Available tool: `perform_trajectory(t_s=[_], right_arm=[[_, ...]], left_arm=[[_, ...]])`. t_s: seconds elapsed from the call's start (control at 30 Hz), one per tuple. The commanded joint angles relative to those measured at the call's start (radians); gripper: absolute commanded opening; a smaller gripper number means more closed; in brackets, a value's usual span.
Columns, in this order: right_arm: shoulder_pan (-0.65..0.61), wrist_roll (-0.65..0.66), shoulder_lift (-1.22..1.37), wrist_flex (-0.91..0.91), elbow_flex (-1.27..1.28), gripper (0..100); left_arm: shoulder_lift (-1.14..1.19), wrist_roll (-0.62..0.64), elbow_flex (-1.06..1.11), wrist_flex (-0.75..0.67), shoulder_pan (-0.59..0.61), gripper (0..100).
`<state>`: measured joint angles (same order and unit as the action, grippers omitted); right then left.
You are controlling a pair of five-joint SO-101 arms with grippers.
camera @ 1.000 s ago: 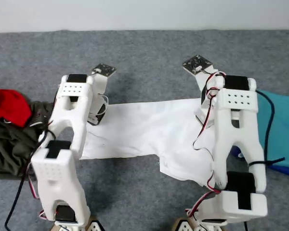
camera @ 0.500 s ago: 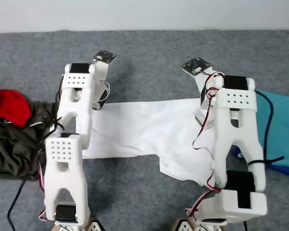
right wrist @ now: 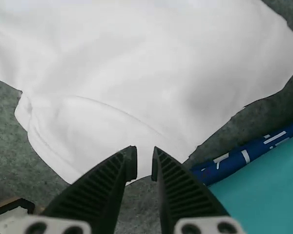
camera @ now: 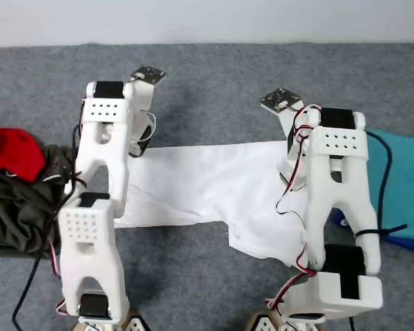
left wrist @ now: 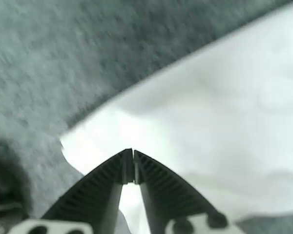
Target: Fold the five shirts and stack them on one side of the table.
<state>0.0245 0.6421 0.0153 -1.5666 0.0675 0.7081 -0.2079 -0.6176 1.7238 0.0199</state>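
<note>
A white shirt point(camera: 207, 183) lies spread and rumpled on the grey table between the two arms. My left gripper point(camera: 139, 141) is at its far left corner. In the left wrist view the left gripper point(left wrist: 133, 156) is shut, tips touching, just over the white shirt's point(left wrist: 224, 112) edge with no cloth visibly pinched. My right gripper point(camera: 290, 169) hangs over the shirt's right part. In the right wrist view the right gripper point(right wrist: 144, 157) has its jaws a narrow gap apart above the white shirt's point(right wrist: 136, 73) hem, holding nothing.
A red shirt point(camera: 10, 152) lies on an olive one point(camera: 14, 207) at the left edge. A teal shirt point(camera: 407, 186) covers a blue one point(camera: 338, 219) at the right, next to the white shirt; the teal shirt point(right wrist: 263, 195) and blue shirt point(right wrist: 239, 158) also appear beyond the right gripper.
The left arm has stretched out toward the table's far side, carrying its gripper to the white shirt's far left corner. The right arm and the shirt have barely moved.
</note>
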Motion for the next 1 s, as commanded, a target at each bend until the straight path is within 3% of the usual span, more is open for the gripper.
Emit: perform_trajectory(t_s=[0.0,0.3,0.63,0.97], right_arm=[[0.008,-0.012,-0.071,-0.008,-0.014,6.4],[0.012,-0.012,-0.074,-0.01,-0.012,6.4],[0.005,-0.012,-0.074,-0.01,-0.009,6.4],[0.005,-0.012,-0.074,-0.031,-0.012,6.4]], left_arm=[[-0.11,0.006,0.102,-0.043,0.02,1],[0.068,0.011,0.107,-0.204,0.101,1],[0.233,0.014,-0.243,-0.218,0.092,1],[0.244,0.015,-0.506,0.037,0.081,1]])
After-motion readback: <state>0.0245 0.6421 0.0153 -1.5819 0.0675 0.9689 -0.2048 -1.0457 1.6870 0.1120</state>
